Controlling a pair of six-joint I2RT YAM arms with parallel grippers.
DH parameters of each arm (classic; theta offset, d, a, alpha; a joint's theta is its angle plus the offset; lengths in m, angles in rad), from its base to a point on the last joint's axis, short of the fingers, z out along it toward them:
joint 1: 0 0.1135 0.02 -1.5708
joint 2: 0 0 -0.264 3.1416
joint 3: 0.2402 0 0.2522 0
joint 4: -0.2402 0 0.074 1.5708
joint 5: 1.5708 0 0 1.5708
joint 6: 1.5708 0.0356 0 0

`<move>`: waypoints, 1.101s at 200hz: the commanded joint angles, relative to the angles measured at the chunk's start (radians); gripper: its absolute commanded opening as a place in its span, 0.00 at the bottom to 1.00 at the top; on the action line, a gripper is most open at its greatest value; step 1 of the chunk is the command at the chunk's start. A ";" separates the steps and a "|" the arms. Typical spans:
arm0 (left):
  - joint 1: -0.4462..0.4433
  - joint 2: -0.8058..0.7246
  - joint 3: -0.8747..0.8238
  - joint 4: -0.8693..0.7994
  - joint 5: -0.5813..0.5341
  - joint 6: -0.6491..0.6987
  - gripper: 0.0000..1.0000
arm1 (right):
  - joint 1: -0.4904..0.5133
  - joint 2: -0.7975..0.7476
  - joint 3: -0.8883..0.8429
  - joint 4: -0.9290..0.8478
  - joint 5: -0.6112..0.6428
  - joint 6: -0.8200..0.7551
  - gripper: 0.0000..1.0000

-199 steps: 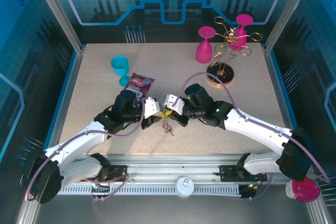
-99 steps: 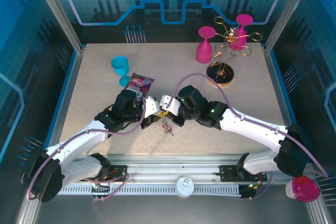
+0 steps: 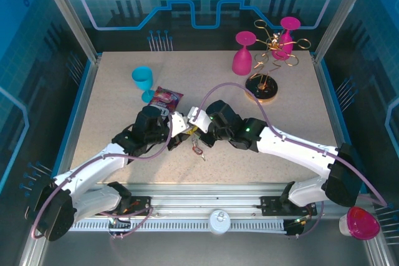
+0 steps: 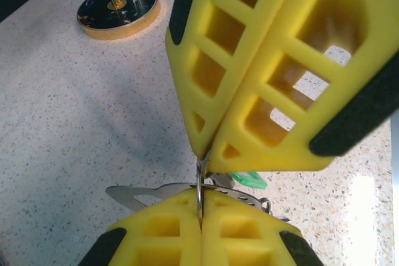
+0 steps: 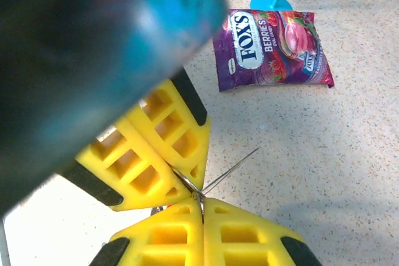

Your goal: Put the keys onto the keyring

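My two grippers meet tip to tip at the table's middle, both shut. In the left wrist view my left gripper [image 4: 201,196] pinches thin metal at the flat grey keyring [image 4: 134,194], which juts out to the left just above its fingertips. The right gripper [image 4: 204,155] comes down from above and nips the same metal at its top, right by the key with the green tag [image 4: 249,180]. In the right wrist view the keyring [image 5: 234,165] shows edge-on as a thin line beside my right gripper [image 5: 201,202]. A red-tagged key [image 3: 198,150] dangles below the tips.
A purple snack packet [image 3: 166,98] and a teal cup [image 3: 143,81] lie just behind the left gripper. A pink glass [image 3: 243,57] and the gold wire rack [image 3: 268,60] stand at the back right. Another pink glass [image 3: 361,223] sits off the table's front right corner.
The right arm has slid slightly left, keeping its gripper up against the left gripper's tips. The left arm has stayed put. Both grippers remain shut.
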 commanded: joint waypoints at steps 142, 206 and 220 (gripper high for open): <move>-0.021 -0.046 0.000 0.094 -0.002 -0.001 0.00 | -0.017 0.025 0.038 -0.032 0.099 0.253 0.00; -0.022 -0.073 -0.032 0.167 -0.098 -0.010 0.00 | -0.053 -0.024 -0.018 0.036 0.017 0.343 0.00; -0.023 -0.078 -0.038 0.184 -0.115 -0.014 0.00 | -0.057 -0.031 -0.028 0.044 0.009 0.354 0.00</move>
